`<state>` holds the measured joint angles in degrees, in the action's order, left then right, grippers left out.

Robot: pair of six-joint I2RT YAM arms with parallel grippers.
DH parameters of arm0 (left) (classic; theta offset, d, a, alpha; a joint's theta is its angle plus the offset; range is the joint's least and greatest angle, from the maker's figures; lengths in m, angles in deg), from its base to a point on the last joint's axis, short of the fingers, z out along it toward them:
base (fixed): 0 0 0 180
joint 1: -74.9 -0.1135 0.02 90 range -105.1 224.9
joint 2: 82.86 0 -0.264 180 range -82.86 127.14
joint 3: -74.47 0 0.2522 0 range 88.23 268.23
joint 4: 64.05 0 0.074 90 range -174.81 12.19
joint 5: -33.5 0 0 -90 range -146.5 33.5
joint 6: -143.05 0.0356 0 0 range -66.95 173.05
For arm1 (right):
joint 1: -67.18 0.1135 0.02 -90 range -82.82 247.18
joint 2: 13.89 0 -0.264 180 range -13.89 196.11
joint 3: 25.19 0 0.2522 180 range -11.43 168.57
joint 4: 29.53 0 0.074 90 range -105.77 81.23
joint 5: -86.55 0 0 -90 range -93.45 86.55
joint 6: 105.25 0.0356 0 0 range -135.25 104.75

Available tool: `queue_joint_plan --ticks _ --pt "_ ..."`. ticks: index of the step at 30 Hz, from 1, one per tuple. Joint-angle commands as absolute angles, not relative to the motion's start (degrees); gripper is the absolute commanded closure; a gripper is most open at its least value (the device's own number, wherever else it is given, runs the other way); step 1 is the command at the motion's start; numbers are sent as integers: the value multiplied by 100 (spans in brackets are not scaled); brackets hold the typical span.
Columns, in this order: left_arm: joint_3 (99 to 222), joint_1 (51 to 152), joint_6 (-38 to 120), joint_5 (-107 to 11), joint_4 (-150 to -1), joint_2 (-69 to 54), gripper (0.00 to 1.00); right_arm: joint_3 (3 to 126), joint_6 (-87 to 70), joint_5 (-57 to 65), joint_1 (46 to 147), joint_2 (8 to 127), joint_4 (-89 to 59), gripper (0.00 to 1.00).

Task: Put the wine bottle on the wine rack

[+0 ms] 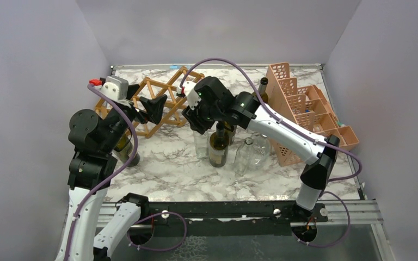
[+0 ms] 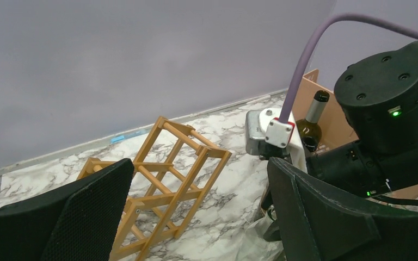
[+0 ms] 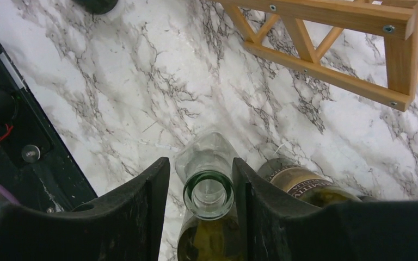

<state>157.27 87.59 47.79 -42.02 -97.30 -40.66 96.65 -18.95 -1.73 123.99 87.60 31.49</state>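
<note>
Hovering at the left, the left tool (image 1: 153, 106) was spread wide and held nothing, just beside the wine rack (image 3: 326, 13) on the bench (image 1: 163, 174). Right of the rack, the wine bottle (image 3: 208, 193) stood upright among other bottles. Its open mouth sat between the parted fingers of the right tool (image 1: 198, 122), with a slit showing on one side. The right arm was clearly nearer. Since the rack lay leftward and farther back, the bottle's upright axis would probably need laying over.

pink crate (image 1: 296, 103) right side marble table (image 1: 163, 174); clear bottles (image 1: 243, 156) beside
</note>
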Motion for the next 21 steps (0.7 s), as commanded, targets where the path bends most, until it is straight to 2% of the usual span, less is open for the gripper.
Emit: queue_joint_plan --ticks 1,8,10,12,14,21 --pt "15847 8712 4903 -4354 -9770 -4149 1 9943 -2034 -387 12463 8993 3529 53" --pt "15780 8717 4980 -4292 -9833 -4172 1 10012 -2080 -497 12474 9113 3777 52" --pt "15747 8712 4994 -4262 -9836 -4180 1 10044 -2087 -532 12481 9150 3796 60" --pt "15708 8714 5022 -4273 -9829 -4201 1 10154 -2113 -503 12482 9206 3830 76" --pt "15657 8716 5037 -4308 -9835 -4214 1 10343 -2137 -501 12482 9292 3877 87" --pt "15312 8712 5075 -4554 -9834 -4183 1 10719 -2232 -434 12508 9271 3559 99"
